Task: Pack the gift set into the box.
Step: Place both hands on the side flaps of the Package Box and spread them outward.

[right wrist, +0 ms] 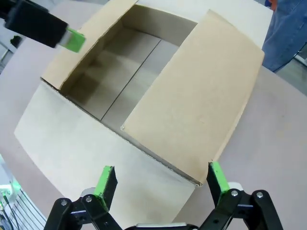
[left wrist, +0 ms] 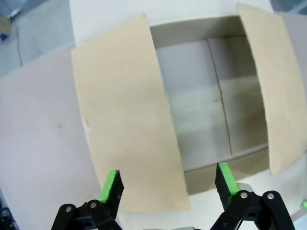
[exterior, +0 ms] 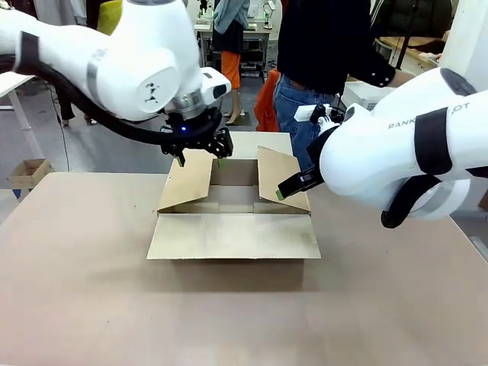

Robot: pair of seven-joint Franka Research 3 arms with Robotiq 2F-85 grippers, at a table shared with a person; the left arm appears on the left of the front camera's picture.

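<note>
1. The left arm [exterior: 114, 61] is glossy white with rounded shells, a dark band around one link and a small black emblem on the joint housing above the gripper.
2. A thick black cable [exterior: 114, 126] runs beneath it; a silver ring and a black collar with a blue light sit just behind the left gripper [exterior: 202, 152].
3. That gripper is black, with silver pins at the knuckles and bright green pads [left wrist: 109, 184].
4. The right arm [exterior: 396, 149] is white and bulbous, with grey lettering partly covered by a black strap.
5. The right gripper [exterior: 284, 191] is black and green-tipped.
6. The person [exterior: 320, 46] beyond the grippers wears a dark long-sleeved top and blue jeans.
</note>
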